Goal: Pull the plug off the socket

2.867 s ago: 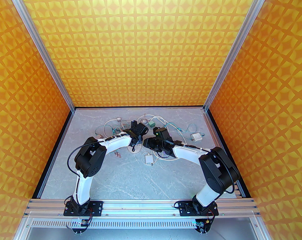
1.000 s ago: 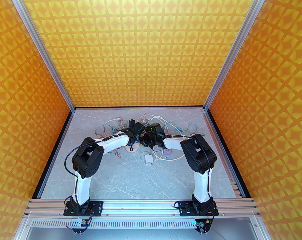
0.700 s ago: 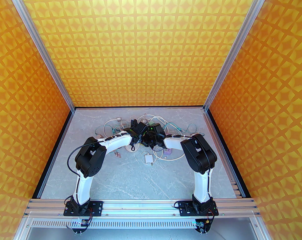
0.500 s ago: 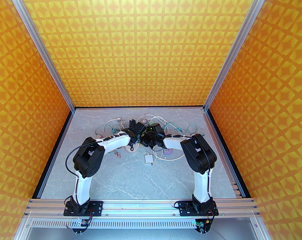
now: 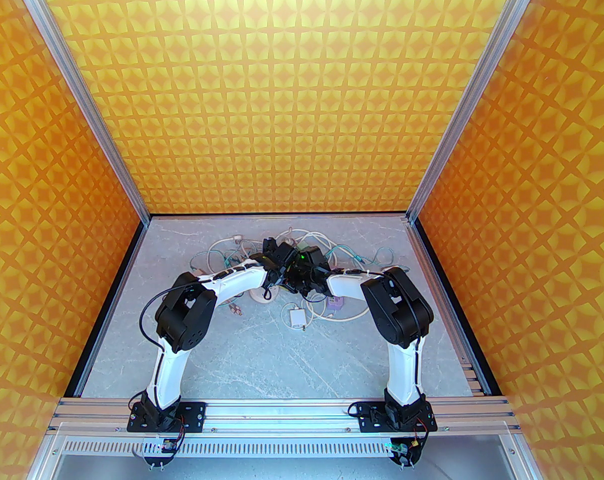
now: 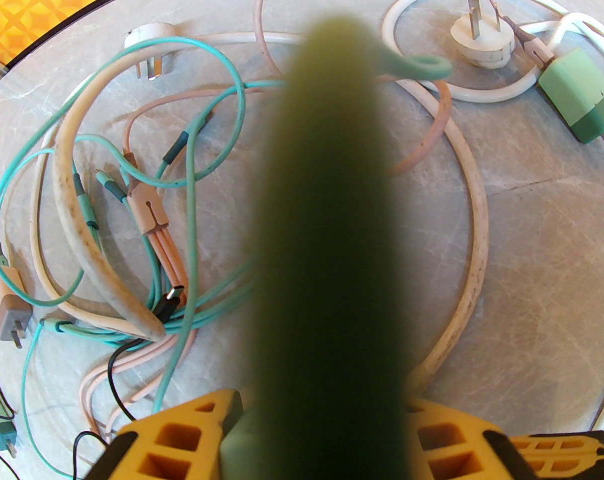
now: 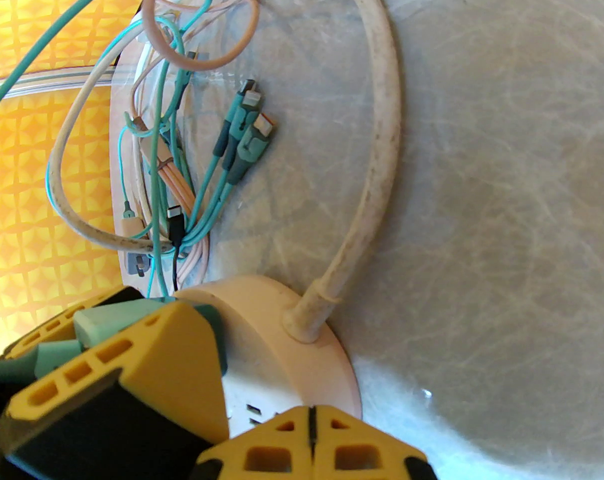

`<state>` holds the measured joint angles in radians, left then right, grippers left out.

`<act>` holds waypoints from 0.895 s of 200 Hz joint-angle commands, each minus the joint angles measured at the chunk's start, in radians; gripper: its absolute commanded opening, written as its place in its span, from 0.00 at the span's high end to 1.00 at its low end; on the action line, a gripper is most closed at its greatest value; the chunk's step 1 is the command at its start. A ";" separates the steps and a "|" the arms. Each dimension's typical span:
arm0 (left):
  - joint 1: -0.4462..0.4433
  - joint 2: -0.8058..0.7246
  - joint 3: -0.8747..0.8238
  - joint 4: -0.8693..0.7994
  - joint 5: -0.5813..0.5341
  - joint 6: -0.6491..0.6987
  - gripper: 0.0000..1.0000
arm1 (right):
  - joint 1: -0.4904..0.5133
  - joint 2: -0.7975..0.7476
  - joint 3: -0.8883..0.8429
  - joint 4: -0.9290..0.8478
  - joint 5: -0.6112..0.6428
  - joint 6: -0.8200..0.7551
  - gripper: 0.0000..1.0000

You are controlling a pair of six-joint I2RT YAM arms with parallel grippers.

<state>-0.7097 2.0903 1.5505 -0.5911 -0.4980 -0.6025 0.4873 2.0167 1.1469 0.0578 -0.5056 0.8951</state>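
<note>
The plug is a green block, blurred and close in the left wrist view. My left gripper is shut on it, one yellow finger on each side. In the right wrist view the left gripper holds the plug over the round white socket. I cannot tell whether its prongs are still in. My right gripper is shut, its tips pressing on the socket's face beside the slots. From above, both wrists meet over the socket.
A tangle of teal, pink and white cables lies left of the socket. A green charger and a white plug lie behind it. A white adapter and a purple one sit nearer the bases.
The right arm has swung in to the left gripper and then stayed still. The left arm has rocked sideways and its elbow now sits slightly further right.
</note>
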 commanded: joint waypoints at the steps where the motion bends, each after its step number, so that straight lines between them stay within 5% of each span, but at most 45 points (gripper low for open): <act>1: 0.004 -0.069 -0.084 0.058 0.120 -0.033 0.64 | 0.024 0.054 -0.017 -0.097 0.039 -0.024 1.00; 58: 0.026 -0.091 -0.078 0.027 0.116 -0.078 0.65 | -0.003 -0.080 -0.121 -0.018 0.039 -0.029 0.62; 79: 0.029 -0.097 -0.075 0.032 0.117 -0.072 0.64 | -0.005 -0.079 -0.141 0.036 0.009 -0.004 0.57; 103: 0.027 -0.077 -0.070 0.024 0.117 -0.077 0.65 | -0.006 -0.074 -0.179 0.151 -0.032 0.052 0.63; 124: 0.027 -0.076 -0.079 0.026 0.117 -0.084 0.65 | -0.006 -0.106 -0.255 0.314 -0.061 0.124 0.88; 179: 0.026 -0.069 -0.066 0.017 0.117 -0.107 0.65 | 0.040 -0.217 -0.365 0.511 -0.014 0.248 1.00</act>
<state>-0.6868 2.0357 1.4826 -0.5617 -0.3927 -0.6815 0.4919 1.8637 0.7906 0.4404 -0.5407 1.0702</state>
